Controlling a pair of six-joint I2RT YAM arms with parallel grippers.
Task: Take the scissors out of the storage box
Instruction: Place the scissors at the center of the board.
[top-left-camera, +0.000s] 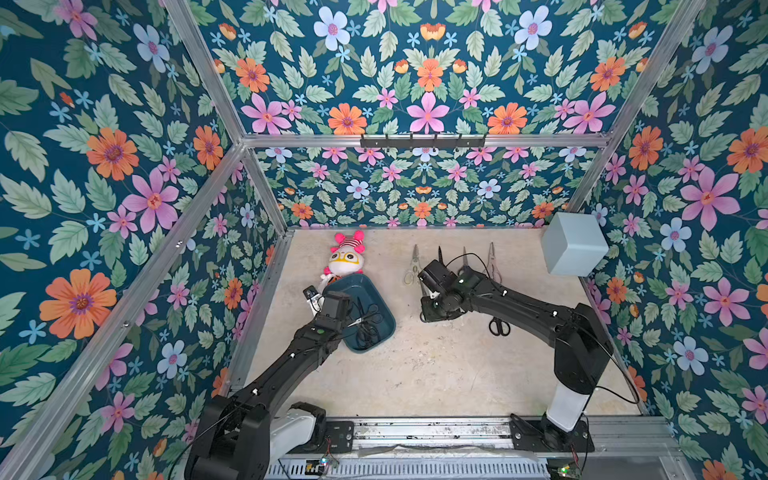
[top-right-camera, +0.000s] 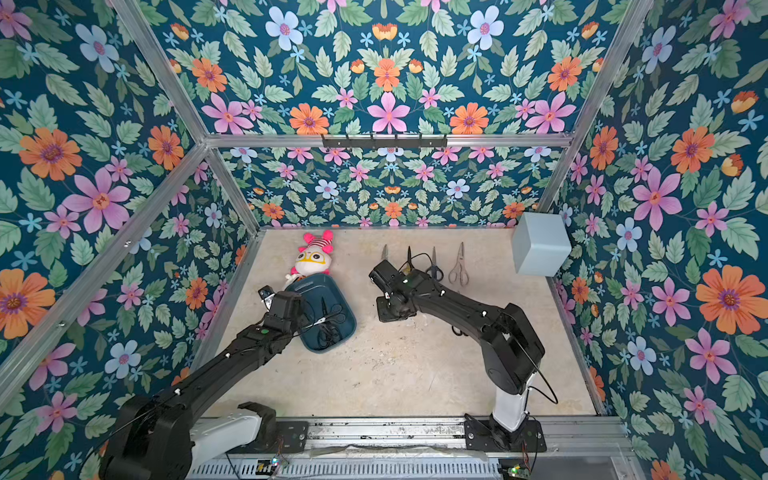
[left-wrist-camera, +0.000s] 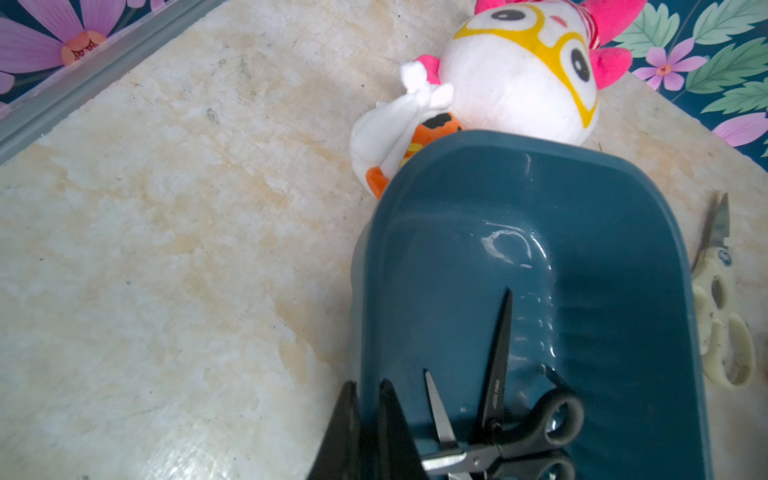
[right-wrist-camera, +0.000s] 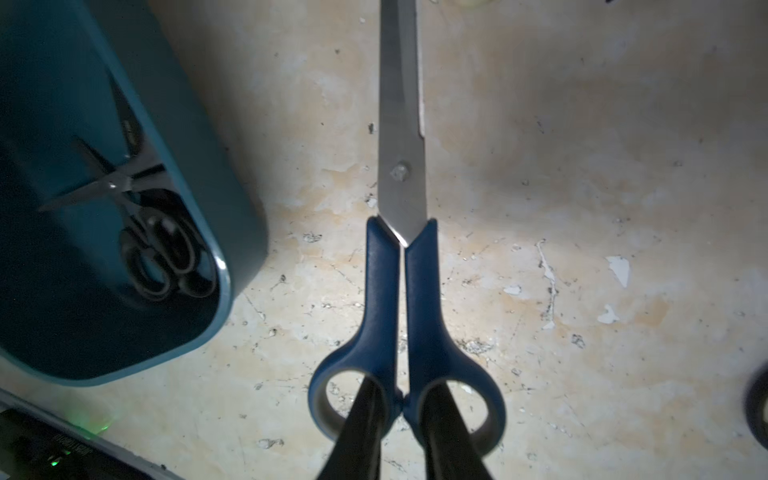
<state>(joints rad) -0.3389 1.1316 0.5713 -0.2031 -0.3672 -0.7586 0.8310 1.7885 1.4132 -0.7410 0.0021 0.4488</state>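
Right wrist view: the right gripper (right-wrist-camera: 403, 399) is closed to a narrow gap on the blue-handled scissors (right-wrist-camera: 401, 270). One finger goes through each handle loop, and together they pinch the bridge between the loops at the bottom centre of the frame. The blades are shut, and the long axis runs straight up the frame until the tip leaves the top edge. I cannot tell whether the pair touches the table (right-wrist-camera: 540, 208). The storage box (right-wrist-camera: 224, 199) fills the left side, with the black-handled scissors (right-wrist-camera: 158, 249) piled in its lower end.

Left wrist view: the left gripper (left-wrist-camera: 369, 399) is closed on the box's side wall at the bottom centre, one finger outside and one inside. The black-handled scissors lie at the lower right, just beside the inner finger, with their blades pointing up the frame. A plush toy (left-wrist-camera: 519, 75) touches the box's far end at the top. A cream pair (left-wrist-camera: 723, 324) lies on the table at the right edge.

In both top views the box sits left of centre. The right gripper is to its right, between the box and a row of scissors (top-left-camera: 492, 262) lying with tips up the frame. One black pair (top-left-camera: 498, 326) lies lower, under the right arm.

The coming move is probably a set-down. The held pair lies parallel to that row, so it needs lowering and release rather than turning. The pairs in the box lie to the left of the right gripper. The left gripper is nearer to them but is occupied with the rim.
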